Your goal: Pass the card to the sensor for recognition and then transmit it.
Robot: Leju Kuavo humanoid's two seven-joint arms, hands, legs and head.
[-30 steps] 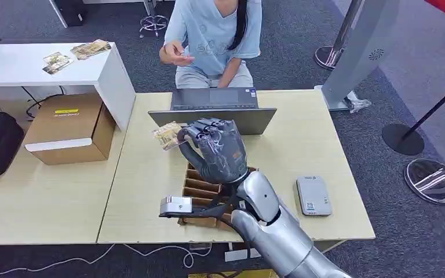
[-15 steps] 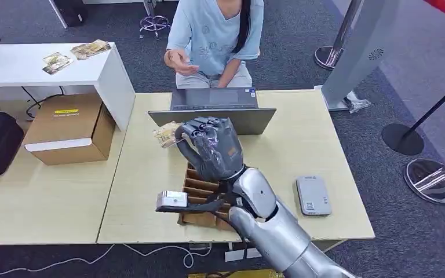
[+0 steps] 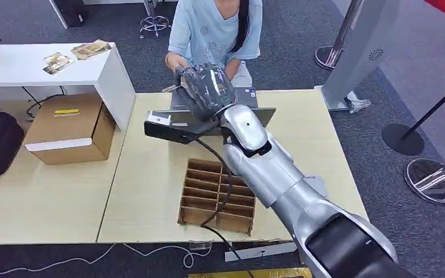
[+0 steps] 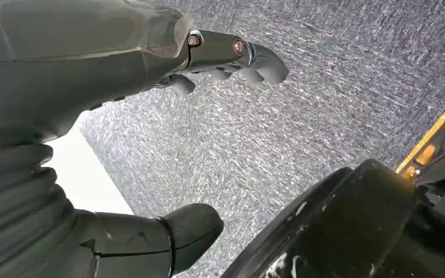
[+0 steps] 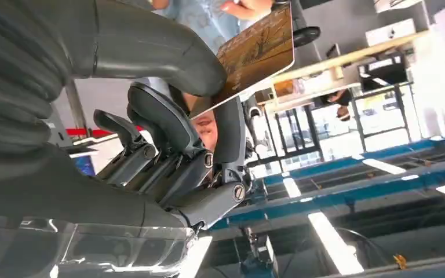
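My right hand (image 3: 204, 86) is stretched out over the far edge of the table, just in front of the seated person (image 3: 214, 26). In the right wrist view it pinches a brown patterned card (image 5: 255, 49) between thumb and fingers (image 5: 168, 124). The card points toward the person, whose hand (image 3: 177, 59) is close beyond mine. In the head view my hand hides most of the card. My left hand (image 4: 64, 87) hangs over the grey carpet with its fingers apart and nothing in them. My right arm covers the spot where the grey sensor lay.
A laptop (image 3: 249, 116) stands under my right forearm at the table's far side. A cardboard divider tray (image 3: 208, 194) sits near the front edge. A cardboard box (image 3: 69, 127) and a white table (image 3: 11, 63) with cards are at the left; stanchions stand at the right.
My right arm has reached forward from above the divider tray to the person, carrying the card. The person's hand has come down toward it.
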